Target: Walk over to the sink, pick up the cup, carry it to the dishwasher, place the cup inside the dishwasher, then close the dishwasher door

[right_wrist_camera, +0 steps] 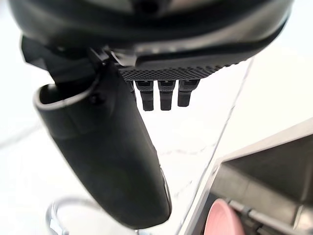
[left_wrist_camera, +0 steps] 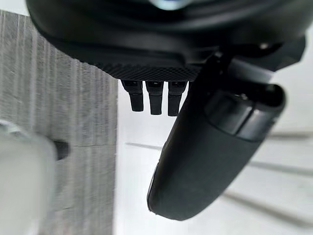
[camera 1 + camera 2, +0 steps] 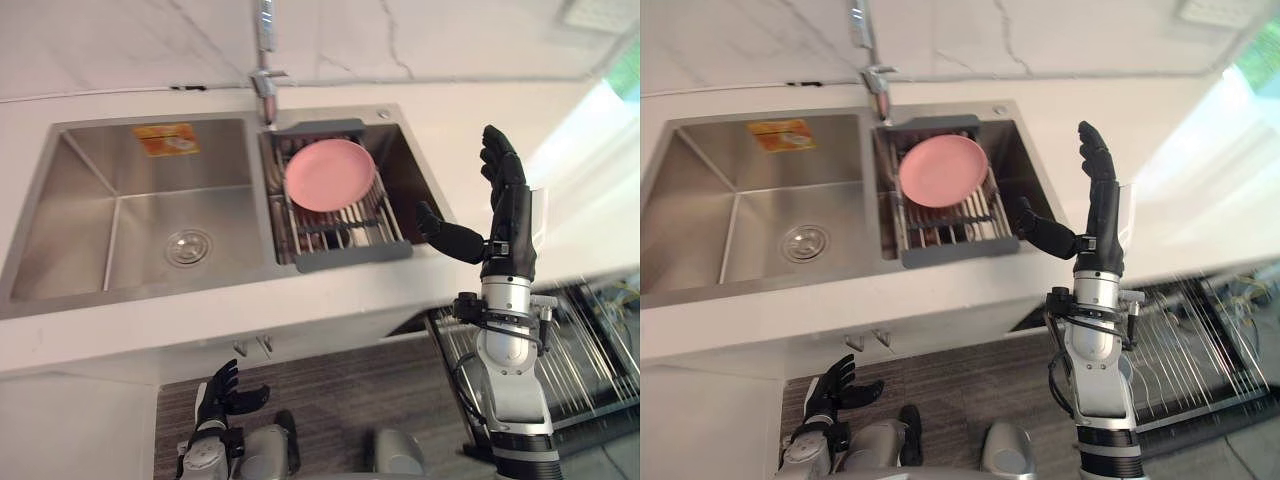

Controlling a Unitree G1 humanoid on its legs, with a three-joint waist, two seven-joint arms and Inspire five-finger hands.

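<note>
- One pink plate [image 3: 329, 174], round and plain, leans tilted in a grey drying rack [image 3: 350, 253] set in the right basin of the sink [image 3: 90, 240].
- The steel sink has two basins. There is one round drain [image 3: 187, 246] in the left basin and one faucet [image 3: 265, 60] at the back, between the basins.
- One orange sticker [image 3: 165, 139] is on the left basin's back wall; its print is too small to read.
- The right hand [image 3: 510, 225] is raised over the white bench [image 3: 470, 110] just right of the sink, with fingers straight, thumb spread, and nothing in it.
- The left hand [image 3: 222, 395] hangs low over the grey floor [image 3: 330, 390], fingers loosely apart and empty.
- The dishwasher's wire rack [image 3: 590, 350] is at lower right, below the bench.
</note>
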